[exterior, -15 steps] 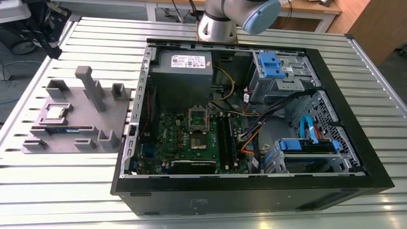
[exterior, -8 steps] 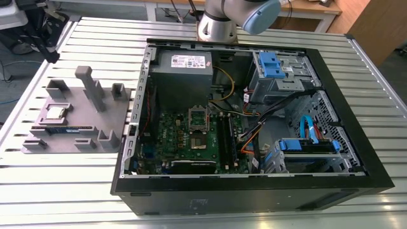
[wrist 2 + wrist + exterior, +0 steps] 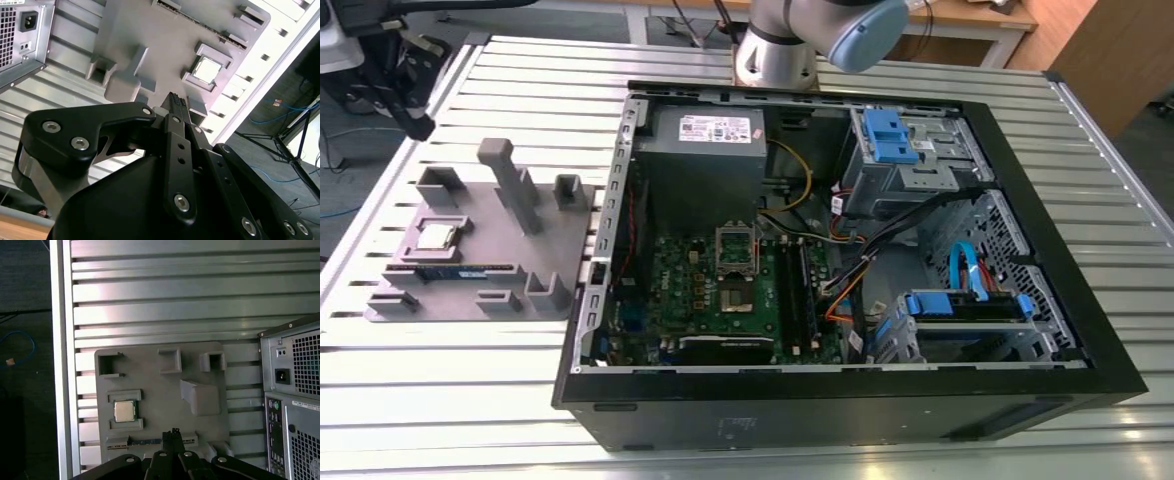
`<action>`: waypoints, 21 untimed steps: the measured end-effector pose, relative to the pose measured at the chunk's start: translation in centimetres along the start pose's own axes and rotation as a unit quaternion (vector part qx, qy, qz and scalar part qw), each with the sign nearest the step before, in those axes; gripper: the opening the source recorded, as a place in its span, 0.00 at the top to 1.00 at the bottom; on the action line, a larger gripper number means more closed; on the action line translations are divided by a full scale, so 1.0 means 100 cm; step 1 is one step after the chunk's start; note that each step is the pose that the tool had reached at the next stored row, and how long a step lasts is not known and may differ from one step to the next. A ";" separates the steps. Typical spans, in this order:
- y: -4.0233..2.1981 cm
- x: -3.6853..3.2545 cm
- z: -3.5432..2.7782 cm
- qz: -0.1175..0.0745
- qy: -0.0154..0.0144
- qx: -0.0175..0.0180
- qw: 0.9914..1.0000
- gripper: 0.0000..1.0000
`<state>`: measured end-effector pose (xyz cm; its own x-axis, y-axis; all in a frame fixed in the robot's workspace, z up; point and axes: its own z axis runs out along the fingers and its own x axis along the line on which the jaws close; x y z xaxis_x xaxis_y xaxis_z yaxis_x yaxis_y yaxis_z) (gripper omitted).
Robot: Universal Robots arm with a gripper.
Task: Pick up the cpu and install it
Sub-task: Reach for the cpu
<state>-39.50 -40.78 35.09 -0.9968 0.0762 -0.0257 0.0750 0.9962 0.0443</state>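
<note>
The cpu [image 3: 438, 235] is a small square silvery chip lying flat in a square recess of the grey holder block [image 3: 494, 255], at the exterior view's left beside the computer case. Both wrist views look down on it, the cpu [image 3: 124, 411] [image 3: 207, 70] small and far below. My gripper [image 3: 174, 432] [image 3: 176, 100] hangs high over the holder block [image 3: 165, 390], off to one side of the chip. Its black fingers are shut together with nothing between them. On the motherboard [image 3: 687, 290] the cpu socket [image 3: 738, 298] lies bare, with its metal frame [image 3: 735, 243] flipped up.
The open computer case [image 3: 854, 250] lies on the slatted metal table [image 3: 480, 400], with cables and blue drive bays inside. A memory stick [image 3: 454, 270] lies in the holder block near the cpu, and upright posts [image 3: 507, 185] rise from it. The table edge [image 3: 62, 365] runs close to the block.
</note>
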 end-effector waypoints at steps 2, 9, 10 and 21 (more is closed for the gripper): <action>-0.0005 0.0034 0.0030 0.000 0.000 0.000 1.000 0.89; -0.0028 0.0138 0.0133 0.000 0.000 0.000 1.000 0.89; -0.0033 0.0147 0.0146 0.000 0.000 0.000 1.000 0.89; -0.0075 0.0250 0.0268 0.000 0.000 0.000 1.000 0.89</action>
<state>-41.98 -41.23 32.31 -0.9968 0.0763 -0.0257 0.0751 0.9962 0.0440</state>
